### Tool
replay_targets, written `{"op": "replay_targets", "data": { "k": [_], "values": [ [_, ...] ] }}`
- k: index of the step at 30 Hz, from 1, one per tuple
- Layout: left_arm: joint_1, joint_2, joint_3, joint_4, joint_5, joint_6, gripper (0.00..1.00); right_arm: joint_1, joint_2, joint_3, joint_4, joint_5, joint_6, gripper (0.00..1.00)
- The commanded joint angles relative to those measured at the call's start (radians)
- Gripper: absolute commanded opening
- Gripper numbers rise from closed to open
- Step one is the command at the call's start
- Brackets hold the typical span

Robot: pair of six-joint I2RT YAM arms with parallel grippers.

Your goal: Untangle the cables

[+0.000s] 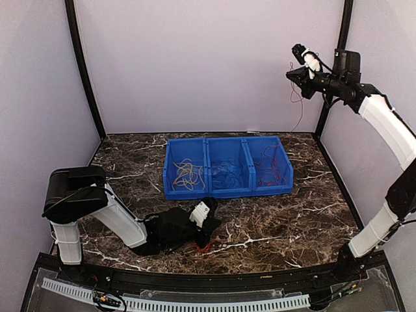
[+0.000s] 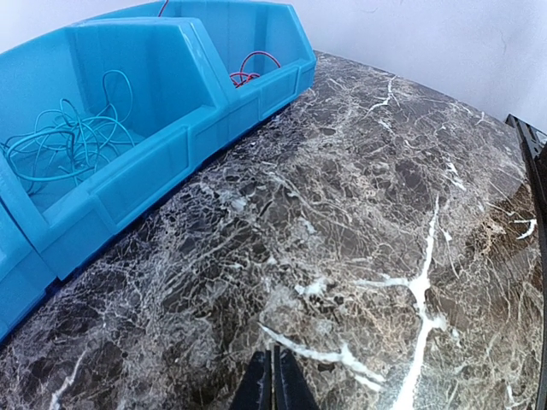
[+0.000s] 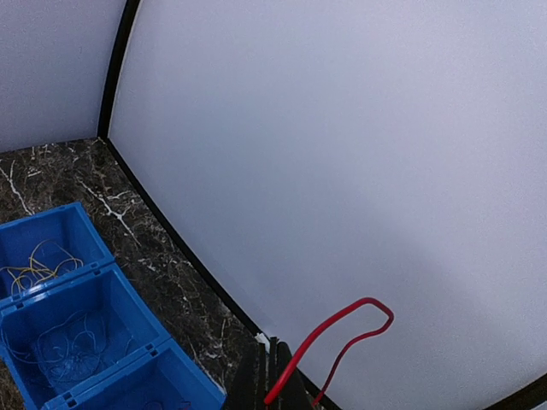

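A small heap of red cables (image 1: 203,247) lies on the marble table (image 1: 279,227) just in front of my left gripper (image 1: 213,227). That gripper sits low over the table, and in the left wrist view the left gripper (image 2: 274,376) is shut with nothing showing between its fingers. My right gripper (image 1: 291,76) is raised high at the back right, shut on a thin red cable (image 1: 299,107) that dangles below it. The right wrist view shows this red cable (image 3: 342,337) looping up from the right gripper (image 3: 279,371).
A blue three-compartment bin (image 1: 207,192) stands mid-table, with yellow cables (image 1: 188,173) in its left compartment, blue cables (image 1: 227,175) in the middle and red cables (image 1: 270,170) on the right. Pale walls with black corner posts (image 1: 84,71) enclose the table.
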Motion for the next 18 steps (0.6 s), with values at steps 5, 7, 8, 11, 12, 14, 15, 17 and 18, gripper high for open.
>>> {"op": "replay_targets", "data": {
  "k": [5,7,8,11,12,14,15,17,18],
  "values": [
    [0.004,-0.031,0.0,0.019,0.004,-0.01,0.04,0.001,0.028,-0.241,0.027,-0.152,0.032,0.0],
    [0.005,-0.029,0.002,0.019,0.005,-0.011,0.05,0.001,0.044,-0.281,0.008,-0.159,0.026,0.0],
    [0.005,-0.029,0.003,0.018,0.005,-0.011,0.05,0.001,0.053,-0.298,0.0,-0.155,0.018,0.0],
    [0.005,-0.029,0.003,0.019,0.0,-0.012,0.06,0.001,0.09,-0.323,-0.025,-0.125,-0.01,0.0],
    [0.005,-0.029,0.003,0.019,0.0,-0.012,0.06,0.001,0.101,-0.33,-0.027,-0.116,-0.014,0.0],
    [0.005,-0.028,0.004,0.018,0.001,-0.012,0.07,0.001,0.132,-0.332,-0.045,-0.111,-0.022,0.0],
    [0.005,-0.028,0.004,0.018,0.001,-0.012,0.07,0.001,0.158,-0.324,-0.06,-0.112,-0.024,0.0],
    [0.005,-0.026,0.004,0.018,0.0,-0.012,0.07,0.002,0.2,-0.301,-0.103,-0.12,-0.03,0.0],
    [0.005,-0.028,0.004,0.018,-0.004,-0.013,0.07,0.003,0.218,-0.289,-0.131,-0.128,-0.035,0.0]
  ]
}}
